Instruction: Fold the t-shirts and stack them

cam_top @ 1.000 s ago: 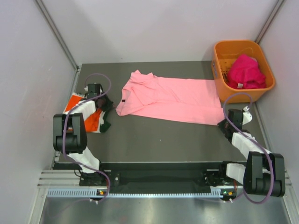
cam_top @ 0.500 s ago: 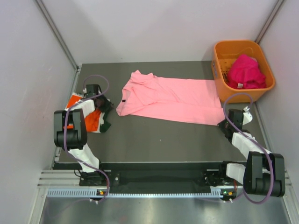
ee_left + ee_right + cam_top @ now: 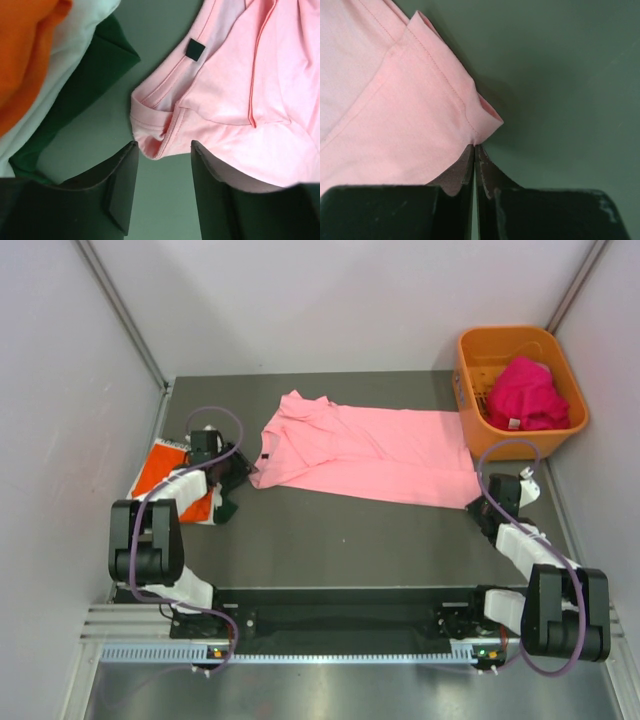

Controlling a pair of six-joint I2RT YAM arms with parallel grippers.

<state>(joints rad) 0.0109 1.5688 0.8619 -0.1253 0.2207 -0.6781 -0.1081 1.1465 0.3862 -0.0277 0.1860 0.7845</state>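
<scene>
A light pink t-shirt (image 3: 370, 450) lies spread across the middle of the table. My left gripper (image 3: 236, 466) stands open at its left end. In the left wrist view the pink t-shirt (image 3: 240, 85) shows its collar edge right at the tips of that gripper (image 3: 163, 146), with nothing between the fingers. My right gripper (image 3: 483, 503) is shut on the shirt's right lower corner; the right wrist view shows the pink cloth (image 3: 385, 110) puckering at the closed tips of the gripper (image 3: 474, 146). A folded stack sits at the left: orange t-shirt (image 3: 158, 476), white and dark green t-shirt (image 3: 228, 508).
An orange plastic basket (image 3: 468, 412) at the back right holds a magenta t-shirt (image 3: 525, 392). Walls close in on the left, back and right. A small black tag (image 3: 195, 49) marks the pink shirt. Bare dark tabletop (image 3: 350, 540) lies between the shirt and the arm bases.
My left gripper has opened and shifted slightly right toward the pink shirt's left end. The right gripper has stayed shut in place.
</scene>
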